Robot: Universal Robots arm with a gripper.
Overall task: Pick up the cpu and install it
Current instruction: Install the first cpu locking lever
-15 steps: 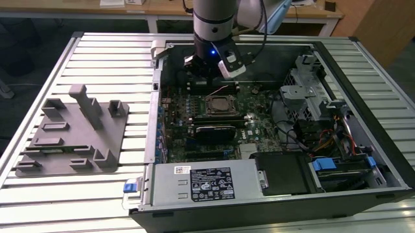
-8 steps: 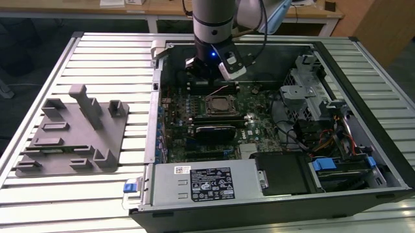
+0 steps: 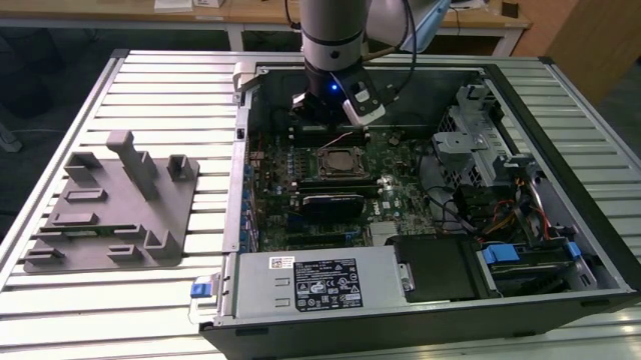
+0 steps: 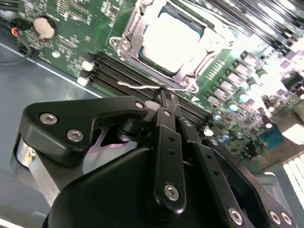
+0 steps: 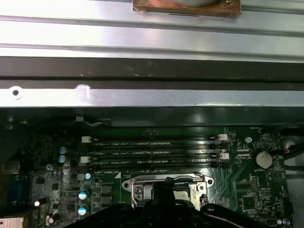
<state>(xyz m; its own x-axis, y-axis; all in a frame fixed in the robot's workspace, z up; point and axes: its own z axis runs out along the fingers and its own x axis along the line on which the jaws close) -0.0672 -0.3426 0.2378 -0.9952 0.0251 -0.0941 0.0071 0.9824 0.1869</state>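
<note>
Black gripper (image 4: 164, 97) linkage occupies the foreground of the second wrist view, its fingers drawn together to a narrow tip with nothing held between them; that tip sits at the thin wire lever (image 4: 142, 86) that runs along the near edge of the socket. Just beyond the tip lies the cpu (image 4: 173, 40), a pale square chip already seated flat inside the metal socket frame (image 4: 128, 35) on the green motherboard (image 4: 71, 28). Judged from this, placement is done and the work in hand is securing the socket, so a good move would keep the tip on the lever and off the chip top, pressing steadily along the lever's own path so the wire does not slip off. Past the socket run the dark memory slots (image 5: 152, 152), seen in the first wrist view with a round coin battery (image 5: 262, 159) beside them. In the exterior view the arm (image 3: 331, 45) reaches down into the open computer case (image 3: 561, 97), the chip (image 3: 340, 160) near the board's middle, and a grey fixture tray (image 3: 110, 217) stands well apart at the exterior view's left on the slatted table (image 3: 150, 82).
</note>
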